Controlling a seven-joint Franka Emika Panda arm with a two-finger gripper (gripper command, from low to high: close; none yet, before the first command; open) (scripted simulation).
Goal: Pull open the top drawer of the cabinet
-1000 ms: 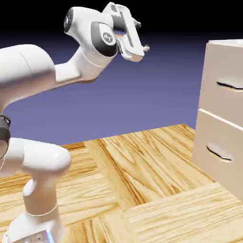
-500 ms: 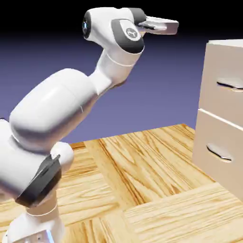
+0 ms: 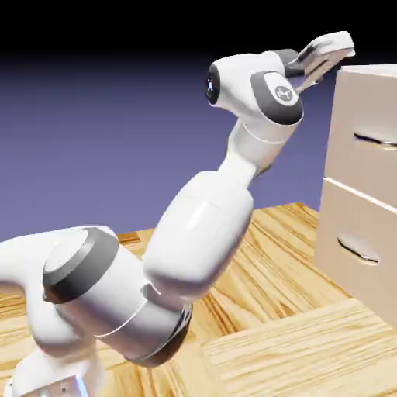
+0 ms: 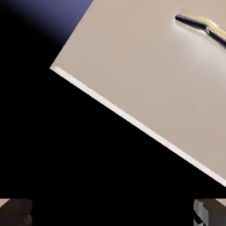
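- In the exterior view a glossy white arm (image 3: 194,233) of rounded, smooth segments with dark grey joint rings rises from the lower left and leans up toward the right
- Beneath it lies a table (image 3: 264,341) of light wood with strong grain, laid in blocks whose grain runs in differing directions
- The gripper (image 3: 329,48) sits at the top right of that view, a pale angular piece just beside the upper left corner of the cabinet (image 3: 341,225), near its top edge; whether it touches the corner I cannot tell
- The cabinet is a boxy, matte cream-beige body with flat fronts, cut off by the right edge of the picture
- The top drawer (image 3: 364,167) is the upper flat front, its slim grey curved handle (image 3: 378,139) lying lower than the gripper and to its right, apart from it; the front sits flush with the cabinet
- A like drawer front (image 3: 353,267) with its own grey handle lies below
- In the hand view the two grey fingertips (image 4: 15,212) sit at the far bottom corners, spread wide with nothing between them
- Above them a tilted smooth beige panel (image 4: 145,70) with a bright lower edge fills the upper right, and a slim grey handle (image 4: 201,24) shows at its top right corner, well apart from the fingertips
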